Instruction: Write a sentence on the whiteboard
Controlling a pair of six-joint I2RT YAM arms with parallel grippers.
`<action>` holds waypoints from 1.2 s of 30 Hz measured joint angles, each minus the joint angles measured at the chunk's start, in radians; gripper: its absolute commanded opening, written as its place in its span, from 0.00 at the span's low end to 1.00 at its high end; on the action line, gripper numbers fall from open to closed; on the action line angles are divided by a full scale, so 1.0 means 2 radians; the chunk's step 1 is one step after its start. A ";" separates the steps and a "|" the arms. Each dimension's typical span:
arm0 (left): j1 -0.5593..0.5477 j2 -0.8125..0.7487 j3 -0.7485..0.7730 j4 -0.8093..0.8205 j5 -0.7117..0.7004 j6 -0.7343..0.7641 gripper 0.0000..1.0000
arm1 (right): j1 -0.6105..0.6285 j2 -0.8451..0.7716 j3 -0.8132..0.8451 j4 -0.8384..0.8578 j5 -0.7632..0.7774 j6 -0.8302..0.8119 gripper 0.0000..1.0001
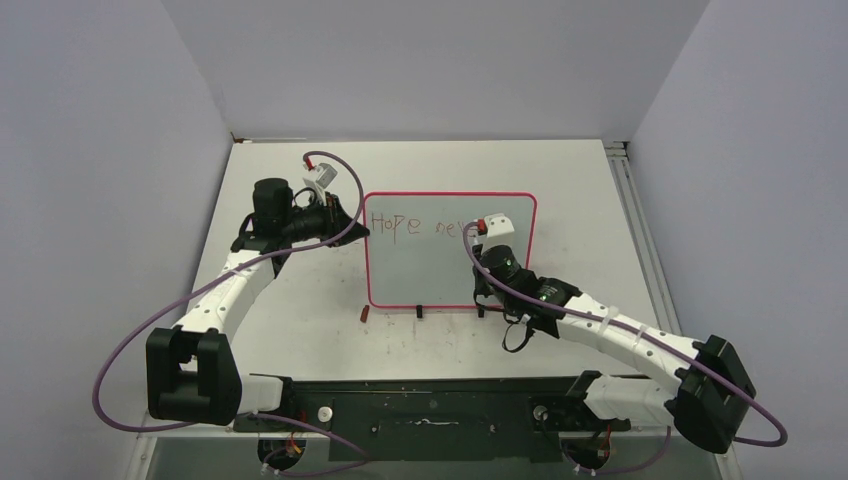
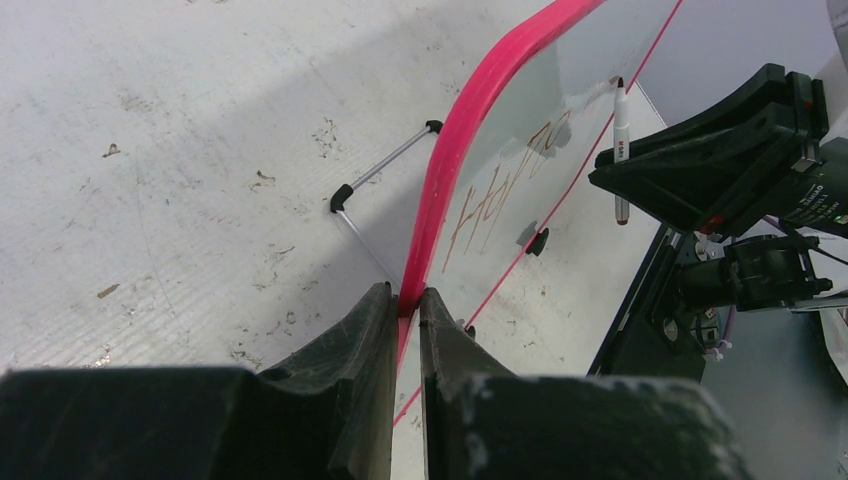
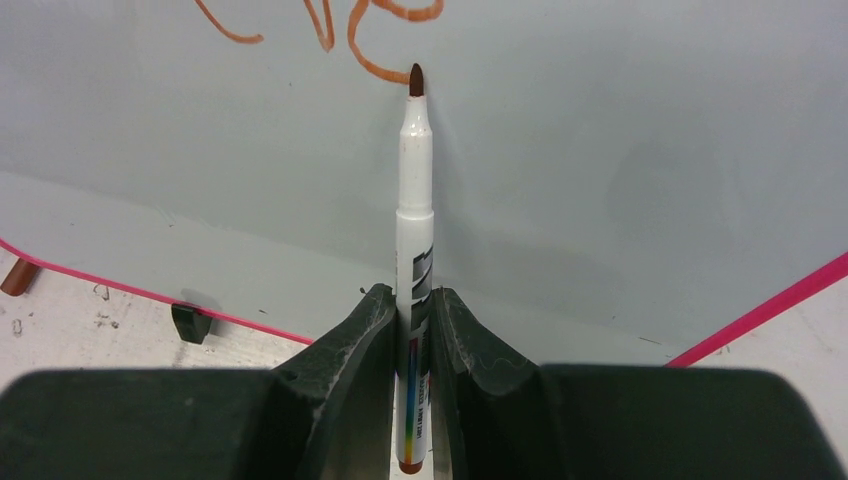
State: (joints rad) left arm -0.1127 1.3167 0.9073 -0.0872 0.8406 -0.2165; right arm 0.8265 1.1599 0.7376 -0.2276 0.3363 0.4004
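The whiteboard point(image 1: 445, 275) stands on its black feet mid-table, pink-red frame all round. My left gripper point(image 1: 358, 226) is shut on its left frame edge point(image 2: 470, 130), fingertips pinching the pink rim point(image 2: 408, 295). Reddish-brown writing point(image 1: 395, 224) reads "Hope" and the start of a second word point(image 3: 380, 20). My right gripper point(image 3: 412, 295) is shut on a white marker point(image 3: 414, 200), barrel upright between the fingers. The marker's brown tip rests on the board at the end of the last stroke. From above, the right gripper point(image 1: 480, 240) is at the board's lower right.
A small reddish-brown cap point(image 1: 364, 313) lies on the table by the board's lower left corner point(image 3: 18, 277). A black foot point(image 3: 190, 322) juts out under the board's bottom edge. A wire stand point(image 2: 385, 165) props the board from behind. Grey walls close in the table.
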 measured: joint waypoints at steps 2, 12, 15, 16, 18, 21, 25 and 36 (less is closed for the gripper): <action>0.000 0.000 0.000 0.000 0.000 0.000 0.00 | 0.000 -0.011 -0.001 -0.002 0.000 -0.003 0.05; -0.001 -0.002 -0.001 0.000 0.000 0.000 0.00 | -0.001 -0.062 -0.003 0.003 0.000 -0.024 0.05; -0.002 -0.003 -0.001 0.000 0.000 0.000 0.00 | -0.003 -0.050 -0.001 0.001 0.000 -0.032 0.05; -0.002 -0.003 -0.001 0.000 0.000 0.000 0.00 | -0.005 -0.047 0.000 0.001 0.000 -0.035 0.05; -0.002 -0.003 -0.001 0.000 0.000 0.000 0.00 | -0.008 -0.041 0.003 0.001 0.000 -0.039 0.05; -0.002 -0.003 -0.001 0.000 0.000 0.000 0.00 | -0.011 -0.034 0.009 0.001 0.000 -0.042 0.05; -0.002 -0.003 -0.001 0.000 0.000 0.000 0.00 | -0.014 -0.028 0.012 0.002 -0.002 -0.045 0.05; -0.002 -0.003 -0.001 0.000 0.000 0.000 0.00 | -0.026 -0.009 0.015 0.004 -0.010 -0.049 0.05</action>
State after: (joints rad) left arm -0.1162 1.3109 0.9054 -0.0872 0.8402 -0.2161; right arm 0.7753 1.1412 0.7673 -0.2192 0.3153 0.3019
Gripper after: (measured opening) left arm 0.098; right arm 0.158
